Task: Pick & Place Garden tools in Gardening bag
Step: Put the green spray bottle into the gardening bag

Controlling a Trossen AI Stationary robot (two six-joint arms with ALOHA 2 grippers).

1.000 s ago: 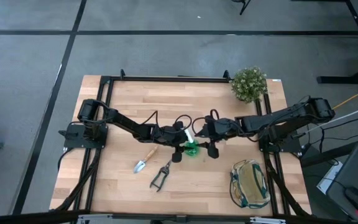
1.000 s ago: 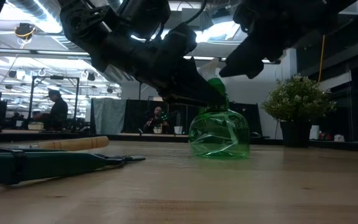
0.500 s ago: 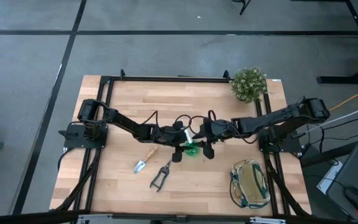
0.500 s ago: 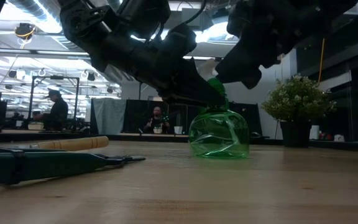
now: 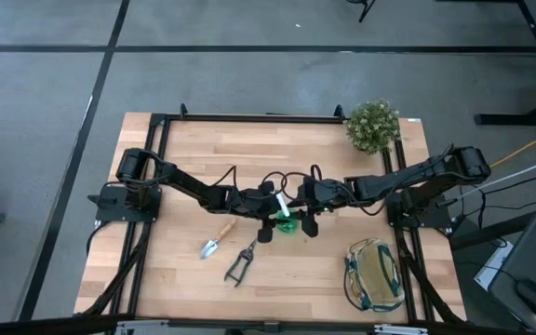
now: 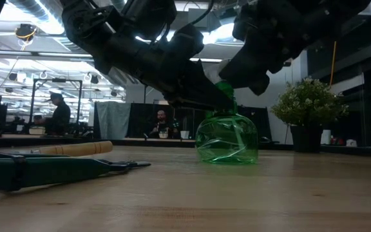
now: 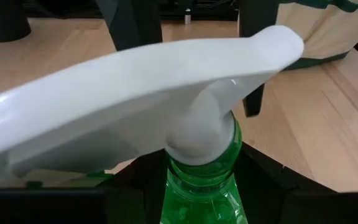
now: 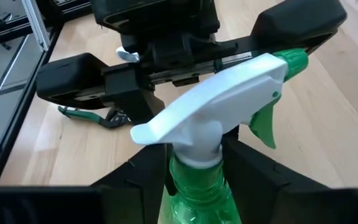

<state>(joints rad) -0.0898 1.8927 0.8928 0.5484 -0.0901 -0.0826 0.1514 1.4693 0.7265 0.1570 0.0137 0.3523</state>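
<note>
— Bottle position? 
— Spray bottle (image 5: 286, 223) stands upright mid-table, well apart from the bag (image 5: 373, 274) at the near right corner. 
— Grippers? 
— Left gripper (image 5: 273, 216) clamps its neck; right gripper (image 5: 298, 215) is still closing from the opposite side.

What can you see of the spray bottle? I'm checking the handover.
The spray bottle stands upright on the table's middle: crumpled clear green plastic body, white trigger head, green nozzle tip and trigger. The left gripper clasps its neck just under the head; the right gripper is still closing at the head from the opposite side.
</note>
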